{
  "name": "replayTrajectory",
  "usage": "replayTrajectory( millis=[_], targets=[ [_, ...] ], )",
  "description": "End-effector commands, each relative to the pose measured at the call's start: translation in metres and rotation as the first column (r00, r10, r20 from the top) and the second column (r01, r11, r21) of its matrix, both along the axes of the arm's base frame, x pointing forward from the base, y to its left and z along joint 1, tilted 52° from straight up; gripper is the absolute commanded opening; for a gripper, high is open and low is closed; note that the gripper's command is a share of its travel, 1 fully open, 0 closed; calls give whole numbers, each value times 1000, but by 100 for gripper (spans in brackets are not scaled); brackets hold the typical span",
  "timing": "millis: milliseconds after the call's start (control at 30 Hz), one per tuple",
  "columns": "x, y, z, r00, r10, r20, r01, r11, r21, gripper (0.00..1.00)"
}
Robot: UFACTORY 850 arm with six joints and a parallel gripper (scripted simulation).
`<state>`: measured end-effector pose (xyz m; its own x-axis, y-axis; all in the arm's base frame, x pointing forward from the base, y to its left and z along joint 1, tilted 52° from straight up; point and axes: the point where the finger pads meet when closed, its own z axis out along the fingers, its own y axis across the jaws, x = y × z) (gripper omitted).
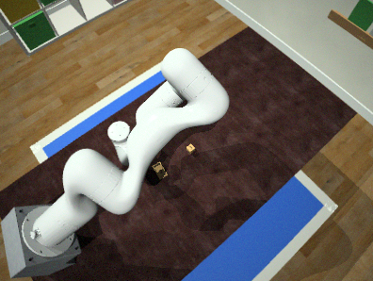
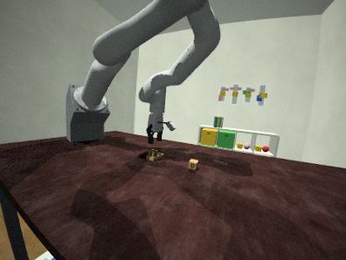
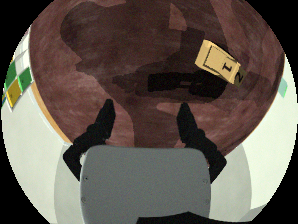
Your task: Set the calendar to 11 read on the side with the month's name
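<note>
The tan tray point(image 1: 163, 176) point(image 2: 161, 155) point(image 3: 202, 54) sits on the dark table. In the wrist view a cube point(image 3: 227, 66) is at the tray, with a 1 on its upper face and a 2 on a shaded side; whether it stands flat is too small to tell. A second tan cube point(image 1: 190, 149) point(image 2: 193, 165) lies loose on the table, apart from the tray; its side facing the exterior camera seems to show a 0. My gripper point(image 2: 155, 140) point(image 3: 146, 108) is open and empty, above the table near the tray. The arm hides it in the top view.
The arm's shadow darkens the table around the tray. The robot base point(image 1: 44, 236) point(image 2: 87, 124) stands at one end of the table. A shelf with coloured bins point(image 2: 238, 140) is in the background, well away from the cubes.
</note>
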<state>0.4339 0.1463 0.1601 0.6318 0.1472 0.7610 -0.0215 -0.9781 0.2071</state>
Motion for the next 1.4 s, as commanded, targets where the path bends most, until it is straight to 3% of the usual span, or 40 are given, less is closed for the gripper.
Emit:
replayTrajectory(
  millis=[0, 233, 1367],
  targets=[
    [6, -1, -5, 1000, 1, 1, -1, 1000, 0, 100],
    [16, -3, -13, 1000, 1, 1, -1, 1000, 0, 100],
    [16, -3, -13, 1000, 1, 1, -1, 1000, 0, 100]
  ],
)
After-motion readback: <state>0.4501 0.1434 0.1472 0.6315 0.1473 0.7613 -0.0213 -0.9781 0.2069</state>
